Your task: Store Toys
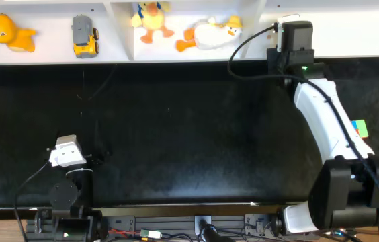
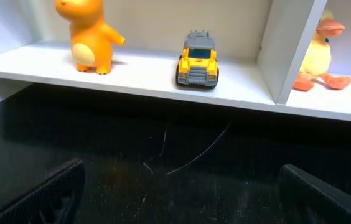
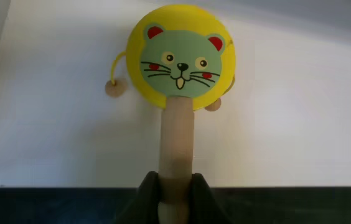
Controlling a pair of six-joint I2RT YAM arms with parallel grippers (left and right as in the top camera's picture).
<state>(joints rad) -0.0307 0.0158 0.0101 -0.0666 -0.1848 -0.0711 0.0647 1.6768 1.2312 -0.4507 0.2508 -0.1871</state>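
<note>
While the left gripper [image 2: 182, 193] points forward, well above the black table [image 1: 176, 148] near its own base, fingers spread wide with nothing between them, we see the right gripper [image 3: 175, 202] clamped on the pale wooden handle [image 3: 177, 140] of a lion drum [image 3: 182, 59]. That toy is a round yellow disc with a green cat-like face, 2 red ears, red cheek marks, black whiskers and a small open mouth. 2 wooden beads [image 3: 112, 88] hang at its sides, 1 on a thin yellow cord. The drum sits over the white floor of the shelf [image 1: 55, 54], in its right-hand compartment; whether it touches that floor or hovers just above, we cannot quite tell.

Along the same shelf stand an orange figure [image 1: 8, 32], a yellow truck [image 1: 84, 37] and a yellow plush duck [image 1: 150, 20], and a white plush duck [image 1: 209, 33] lies on its side. A multicoloured cube [image 1: 359, 128] lies on the table beside the right arm.
</note>
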